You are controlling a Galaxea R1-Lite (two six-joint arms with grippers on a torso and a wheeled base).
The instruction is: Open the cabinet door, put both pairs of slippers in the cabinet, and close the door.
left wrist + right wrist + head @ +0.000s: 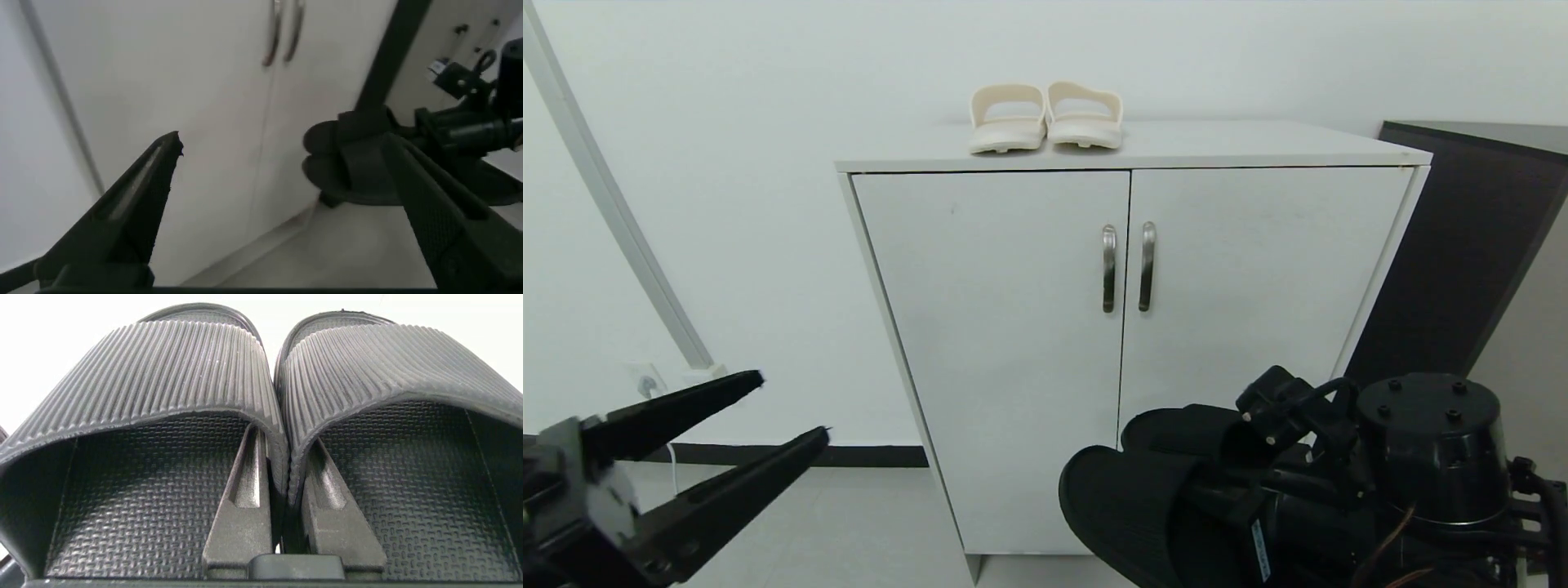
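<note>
Head view, facing a white cabinet (1217, 145) with both doors shut, left door (996, 327) and right door (1258, 286) meeting at two upright metal handles (1108, 268), set side by side at the seam. On the cabinet's top, near the front edge, a pair of cream slippers (1045, 118), side by side and touching. Low at right, in front of the right door and apart from it, a pair of black slippers (1127, 498), held off the floor (849, 523) by the right claw (283, 449). From the right wrist view: two ribbed straps side by side, one finger (243, 502) slid under each strap, pinching the slippers' adjoining inner walls between them, narrowly parted and clamped on the pair. Low at left, the left claw (792, 404), spread wide with nothing between its fingers, pointing toward the cabinet's left side and clear of it. From the left wrist view: wide-open claw before the cabinet front, door seam and handles beyond, black slippers farther off. Behind, a plain white wall with a socket (645, 380) near the skirting. Beside the cabinet's right flank, a dark panel (1462, 245).
</note>
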